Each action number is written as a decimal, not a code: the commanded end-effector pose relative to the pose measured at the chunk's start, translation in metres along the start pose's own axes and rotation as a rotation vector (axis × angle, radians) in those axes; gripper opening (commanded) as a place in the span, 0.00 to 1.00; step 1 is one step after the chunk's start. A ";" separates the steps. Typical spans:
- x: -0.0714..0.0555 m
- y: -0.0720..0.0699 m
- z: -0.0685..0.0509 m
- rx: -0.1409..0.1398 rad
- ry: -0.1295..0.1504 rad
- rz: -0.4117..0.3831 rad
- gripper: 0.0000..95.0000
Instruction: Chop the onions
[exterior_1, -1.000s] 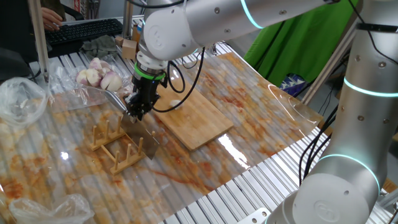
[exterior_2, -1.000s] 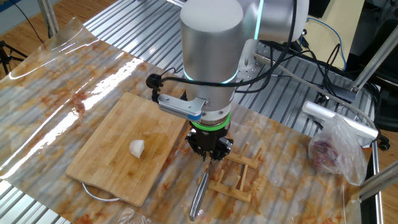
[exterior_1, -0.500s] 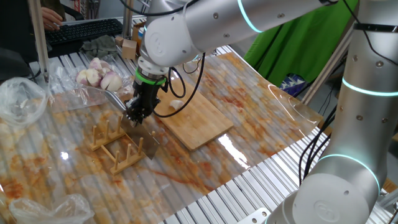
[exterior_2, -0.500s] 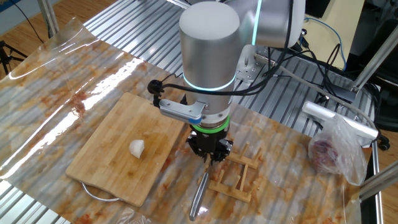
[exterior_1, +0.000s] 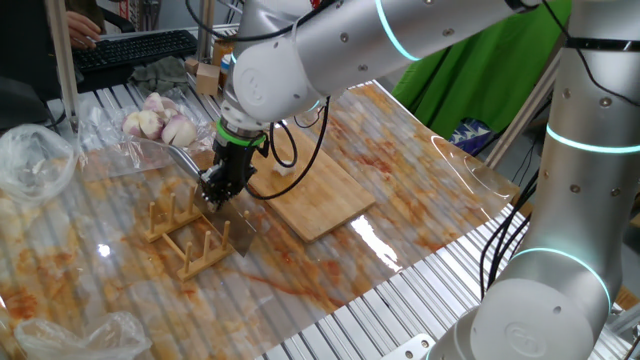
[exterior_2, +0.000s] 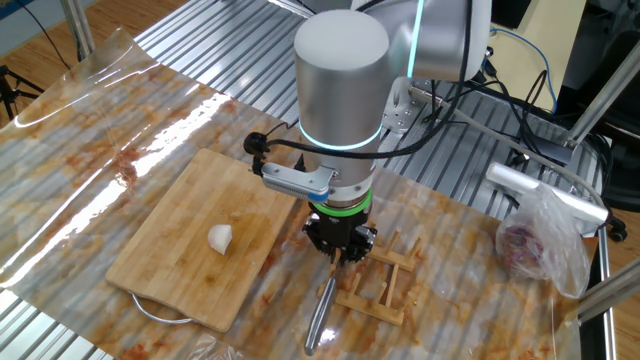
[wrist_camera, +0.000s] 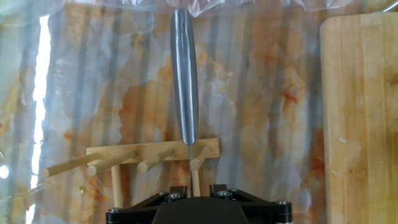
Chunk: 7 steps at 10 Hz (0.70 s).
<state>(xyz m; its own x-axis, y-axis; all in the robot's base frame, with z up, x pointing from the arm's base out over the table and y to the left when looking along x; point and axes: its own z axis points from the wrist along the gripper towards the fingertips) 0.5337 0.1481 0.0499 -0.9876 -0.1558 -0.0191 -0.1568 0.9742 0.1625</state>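
Pale onion chunk, place: we see one onion chunk (exterior_2: 220, 238) on the wooden board (exterior_2: 170, 250), left of centre in the other fixed view, well apart from the end effector (exterior_2: 340, 250), which stands to its right, off the board's edge.
Onion chunk, look: small, whitish, irregular, with a pointed side; in one fixed view it (exterior_1: 283, 168) is partly hidden behind the arm.
End effector: we see it pointing straight down over the wooden rack (exterior_2: 375, 280), close to the steel knife handle (wrist_camera: 184, 74); its jaws are slightly parted.
Rack: wooden pegs, with the knife (exterior_2: 320, 315) resting in it, handle sticking out.
Bags: a clear bag (exterior_1: 150, 125) at upper left of one fixed view holds round pinkish-white bulbs; another bag (exterior_2: 535, 245) at right of the other fixed view holds something dark red.
Table: stained clear sheet (exterior_1: 400, 170) over it.
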 end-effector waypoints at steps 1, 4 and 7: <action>0.002 0.001 0.003 0.000 0.001 -0.004 0.20; 0.004 0.002 0.010 0.001 -0.002 -0.004 0.20; 0.006 0.000 0.017 0.001 -0.006 -0.003 0.20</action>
<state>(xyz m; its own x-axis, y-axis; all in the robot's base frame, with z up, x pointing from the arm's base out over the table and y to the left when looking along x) 0.5276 0.1500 0.0323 -0.9871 -0.1575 -0.0285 -0.1601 0.9737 0.1620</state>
